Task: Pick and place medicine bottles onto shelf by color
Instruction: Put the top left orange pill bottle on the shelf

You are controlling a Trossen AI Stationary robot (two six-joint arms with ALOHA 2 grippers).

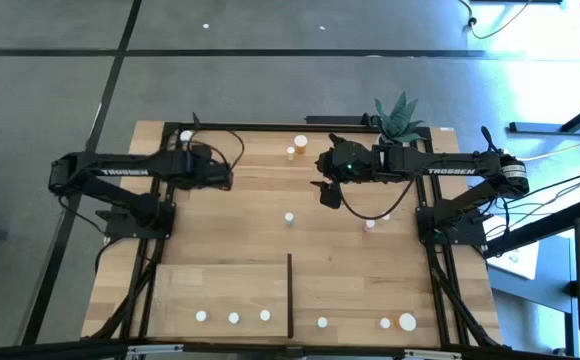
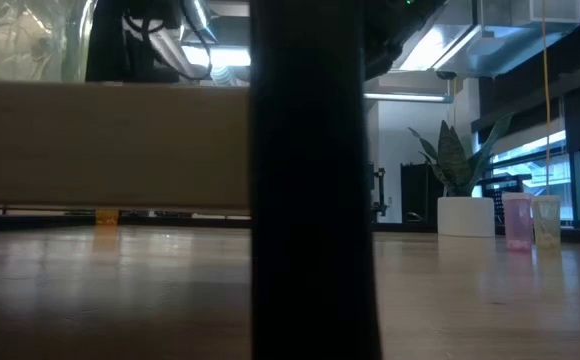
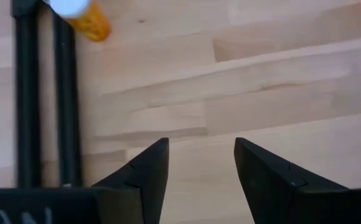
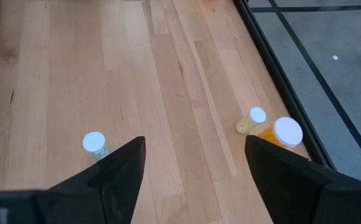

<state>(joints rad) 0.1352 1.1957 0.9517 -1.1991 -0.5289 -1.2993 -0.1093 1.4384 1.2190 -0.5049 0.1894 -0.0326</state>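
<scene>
Above frame centre, right gripper (image 1: 329, 192) hovers, jaws apart and empty, near a green-tinted bottle (image 4: 94, 143); next comes descent and closing on it; left gripper (image 3: 199, 163) is moving, part open, upper left

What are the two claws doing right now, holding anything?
Left end effector: open, holding nothing, over bare tabletop.
Right end effector: open, holding nothing, above the table near a small white-capped bottle.
</scene>
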